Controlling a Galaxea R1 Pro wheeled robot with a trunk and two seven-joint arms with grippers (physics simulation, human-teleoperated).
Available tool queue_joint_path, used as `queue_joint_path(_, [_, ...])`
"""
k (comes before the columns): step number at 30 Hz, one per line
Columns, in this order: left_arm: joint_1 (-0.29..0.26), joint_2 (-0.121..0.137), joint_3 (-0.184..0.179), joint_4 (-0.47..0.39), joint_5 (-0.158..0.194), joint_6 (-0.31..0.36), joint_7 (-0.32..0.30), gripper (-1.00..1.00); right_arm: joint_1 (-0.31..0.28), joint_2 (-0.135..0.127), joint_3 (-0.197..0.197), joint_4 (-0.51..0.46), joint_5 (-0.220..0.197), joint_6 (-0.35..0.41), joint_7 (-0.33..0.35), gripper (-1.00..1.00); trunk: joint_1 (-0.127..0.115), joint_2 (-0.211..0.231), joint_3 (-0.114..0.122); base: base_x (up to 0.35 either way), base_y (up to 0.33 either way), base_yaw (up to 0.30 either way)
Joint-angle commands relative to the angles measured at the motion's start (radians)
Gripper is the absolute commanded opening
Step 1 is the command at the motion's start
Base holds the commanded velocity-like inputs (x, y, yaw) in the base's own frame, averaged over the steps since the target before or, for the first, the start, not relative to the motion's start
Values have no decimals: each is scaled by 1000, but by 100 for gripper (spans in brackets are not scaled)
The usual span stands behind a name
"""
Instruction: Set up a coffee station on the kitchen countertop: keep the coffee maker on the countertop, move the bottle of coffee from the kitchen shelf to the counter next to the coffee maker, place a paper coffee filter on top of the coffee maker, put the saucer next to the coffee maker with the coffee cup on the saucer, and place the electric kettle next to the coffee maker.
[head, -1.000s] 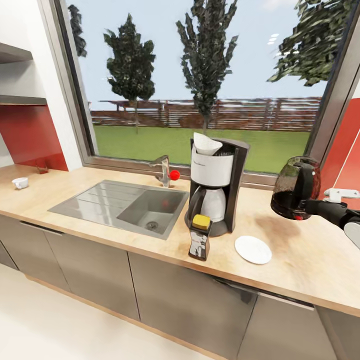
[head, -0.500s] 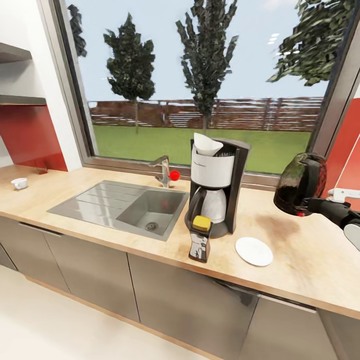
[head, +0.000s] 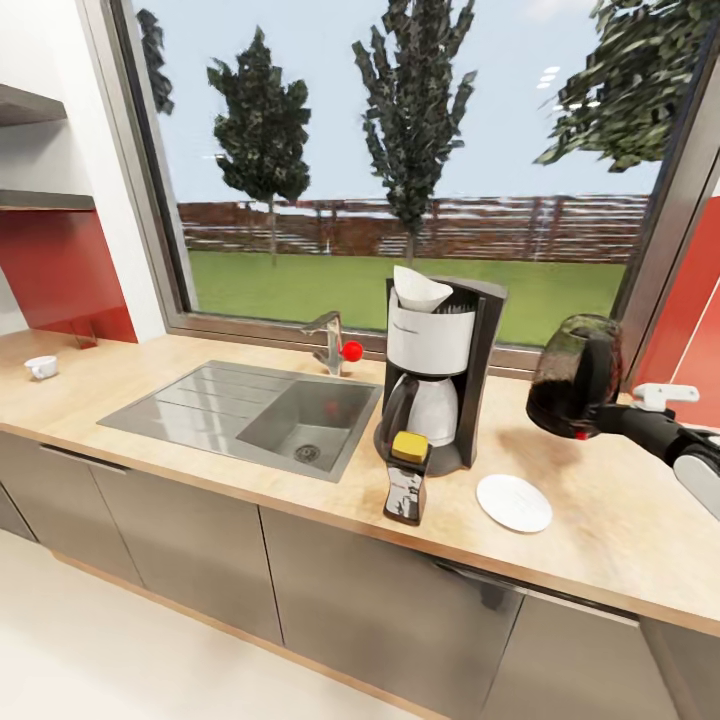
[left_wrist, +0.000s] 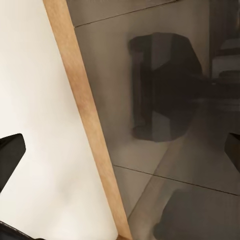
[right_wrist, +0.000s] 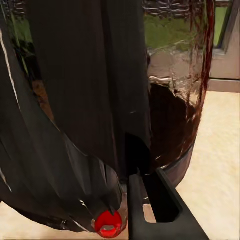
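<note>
1. Dark glass marks the electric kettle (head: 572, 378), which you hold clear above the kitchen countertop (head: 620, 520), right of the coffee maker (head: 437, 372).
2. Your right gripper (head: 612, 418) comes in from the right; in the right wrist view one black finger (right_wrist: 162, 205) lies against the kettle's black handle (right_wrist: 95, 85), just beside the red switch (right_wrist: 108, 222). You have it clamped on that handle.
3. On the counter below and left of the kettle lies the saucer (head: 514, 502), bare.
4. The bottle of coffee (head: 406, 478) stands at the near side of the coffee maker, touching its base or just short of it; you cannot tell which.
5. The paper coffee filter (head: 418, 288) sits on top of the machine.
6. The coffee cup (head: 40, 367) stands far left on the counter.
7. Your left gripper (left_wrist: 120, 160) looks down at a cabinet front (left_wrist: 165, 115), its fingertips spread wide with nothing between them.
</note>
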Motion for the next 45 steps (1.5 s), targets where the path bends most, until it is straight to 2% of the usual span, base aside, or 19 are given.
queue_joint_path(1, [0, 0, -8, -1, 10, 4, -2, 100, -2, -1, 4, -2, -7, 1, -8, -100, 0, -1, -1, 0, 1, 0])
queue_joint_path(13, [0, 0, -8, -1, 10, 4, -2, 100, -2, -2, 7, -2, -6, 1, -2, -100, 0, -1, -1, 0, 0, 0])
queue_joint_path(31, [0, 0, -8, -1, 10, 4, -2, 100, -2, 0, 13, 0, -8, 2, 106, -100, 0, -1, -1, 0, 0, 0])
queue_joint_path(45, [0, 0, -8, -1, 10, 4, -3, 100, -2, 0, 14, 1, -8, 4, 137, -100, 0, -1, -1, 0, 0, 0])
